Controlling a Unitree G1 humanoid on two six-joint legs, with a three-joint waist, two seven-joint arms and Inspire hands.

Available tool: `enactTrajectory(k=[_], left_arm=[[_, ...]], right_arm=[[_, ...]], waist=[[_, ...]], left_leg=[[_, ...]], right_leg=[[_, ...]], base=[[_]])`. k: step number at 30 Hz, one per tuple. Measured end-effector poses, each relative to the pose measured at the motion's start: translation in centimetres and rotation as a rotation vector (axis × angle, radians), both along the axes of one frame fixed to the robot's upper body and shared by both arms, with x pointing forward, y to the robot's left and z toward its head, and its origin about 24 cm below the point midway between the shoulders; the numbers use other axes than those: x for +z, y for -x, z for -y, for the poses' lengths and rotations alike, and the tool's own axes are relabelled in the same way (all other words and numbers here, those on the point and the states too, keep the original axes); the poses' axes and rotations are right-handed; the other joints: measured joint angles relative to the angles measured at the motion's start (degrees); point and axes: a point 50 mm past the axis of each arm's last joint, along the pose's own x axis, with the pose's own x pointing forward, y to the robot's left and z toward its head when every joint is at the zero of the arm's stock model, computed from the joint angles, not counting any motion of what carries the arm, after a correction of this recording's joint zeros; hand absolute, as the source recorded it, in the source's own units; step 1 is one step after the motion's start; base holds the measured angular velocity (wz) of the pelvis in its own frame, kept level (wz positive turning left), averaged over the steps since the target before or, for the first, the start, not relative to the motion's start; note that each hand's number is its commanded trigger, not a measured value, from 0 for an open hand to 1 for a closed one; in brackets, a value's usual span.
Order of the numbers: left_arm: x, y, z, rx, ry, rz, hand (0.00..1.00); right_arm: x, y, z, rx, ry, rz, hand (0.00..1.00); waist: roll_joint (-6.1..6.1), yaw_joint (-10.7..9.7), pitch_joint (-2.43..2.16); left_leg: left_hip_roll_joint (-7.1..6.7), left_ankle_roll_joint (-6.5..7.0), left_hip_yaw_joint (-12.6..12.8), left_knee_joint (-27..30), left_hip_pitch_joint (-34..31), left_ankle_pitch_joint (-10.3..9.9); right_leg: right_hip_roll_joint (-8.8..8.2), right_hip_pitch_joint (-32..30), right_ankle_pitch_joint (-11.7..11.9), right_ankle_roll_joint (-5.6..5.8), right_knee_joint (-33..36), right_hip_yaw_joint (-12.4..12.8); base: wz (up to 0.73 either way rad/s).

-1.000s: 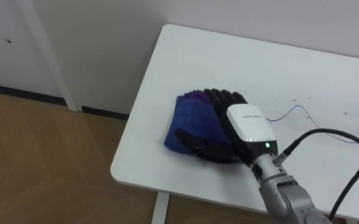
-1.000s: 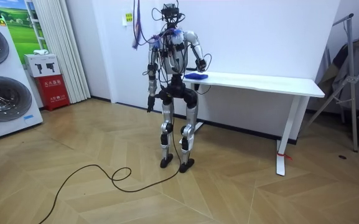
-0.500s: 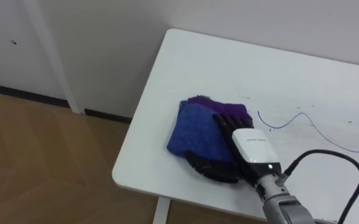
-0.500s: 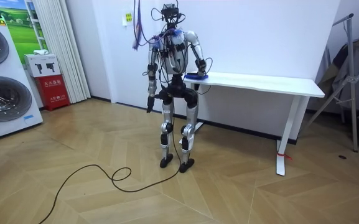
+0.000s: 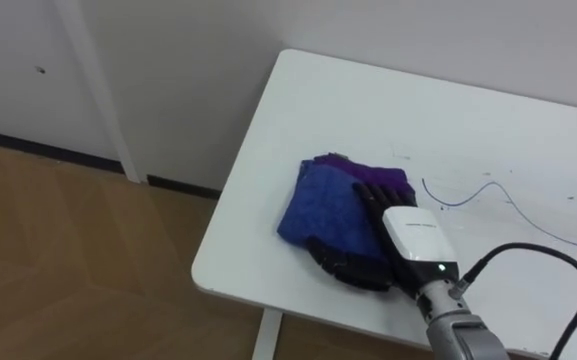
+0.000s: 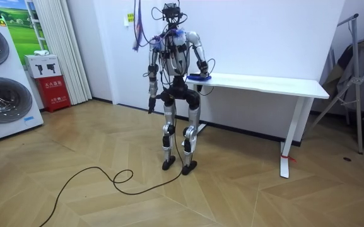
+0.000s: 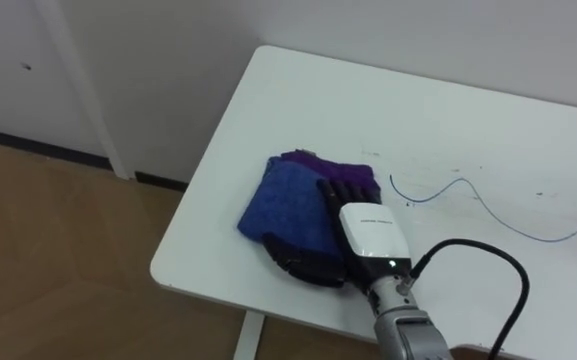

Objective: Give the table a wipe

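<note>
A crumpled blue and purple cloth [image 5: 326, 198] [image 7: 286, 195] lies near the left end of the white table [image 5: 368, 110] [image 7: 388, 90], close to its front edge. My right hand [image 5: 373, 245] [image 7: 330, 238] rests flat on the cloth's near right part, open, fingers straight and thumb spread along the cloth's front. A thin blue pen line [image 5: 488, 190] [image 7: 458, 188] runs across the tabletop to the right of the cloth. In the room view I stand upright at the table's [image 6: 264, 83] left end, right hand [image 6: 202, 74] on the cloth [image 6: 196, 77], left hand [image 6: 150, 107] hanging by my side.
The table's left edge and front edge lie close to the cloth, with wooden floor [image 5: 68, 260] below. A white wall stands behind the table. Two washing machines [image 6: 2, 94], a red box [image 6: 54, 91] and a metal stand [image 6: 358, 82] stand farther off.
My right hand has slid back over the cloth toward the table's front edge, uncovering the purple part and more of the pen line. The view has shifted slightly.
</note>
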Motion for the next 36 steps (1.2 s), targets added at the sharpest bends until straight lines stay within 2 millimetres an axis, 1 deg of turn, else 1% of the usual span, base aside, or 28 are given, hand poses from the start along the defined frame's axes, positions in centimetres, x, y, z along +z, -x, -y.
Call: enactTrajectory(k=[7,11,16,18,24,36], left_arm=[[-0.3,2.1,0.0,0.001,0.014,-0.094,0.0],[-0.3,2.2,0.0,-0.01,0.014,-0.106,0.0],[-0.4,2.2,0.0,-0.027,0.022,-0.122,0.0],[-0.4,2.2,0.0,-0.027,0.021,-0.128,0.0],[-0.4,2.3,0.1,-0.034,0.017,-0.148,0.0],[-0.4,2.5,0.0,-0.029,0.015,-0.163,0.0]], right_arm=[[0.2,-0.5,0.0,-0.016,0.004,-0.003,0.0],[0.2,-0.6,0.2,-0.045,-0.029,-0.011,0.0],[0.4,-1.6,0.3,-0.053,-0.019,-0.006,0.0],[0.4,-1.8,0.3,-0.056,-0.016,-0.004,0.0],[0.4,-1.8,0.3,-0.07,-0.017,-0.008,0.0],[0.3,-1.8,0.5,-0.083,-0.003,-0.011,0.0]], waist=[[0.05,0.3,0.04],[0.21,1.3,0.16],[0.39,1.4,0.36],[0.39,1.4,0.36],[0.39,1.7,0.35],[0.35,2.1,0.32]], left_leg=[[-0.07,0.01,-0.5,0.2,-0.3,0.0],[-0.06,-0.02,-1.0,0.1,-0.4,0.0],[-0.07,-0.04,-1.1,0.2,-0.5,0.0],[-0.07,-0.03,-1.2,0.3,-0.5,0.1],[-0.1,0.0,-1.2,0.3,-0.4,0.1],[-0.1,0.0,-1.3,0.4,-0.5,0.1]], right_leg=[[0.04,0.0,0.0,0.01,0.0,-0.1],[0.07,0.1,0.0,0.02,0.0,-0.6],[0.06,0.1,0.0,0.02,0.0,-1.1],[-0.02,0.1,0.0,0.02,0.0,-1.8],[-0.11,0.1,0.0,0.03,0.0,-1.8],[-0.23,0.2,0.0,0.05,0.1,-2.5]], base=[[0.03],[0.05],[0.01],[0.02],[0.0],[0.0]])
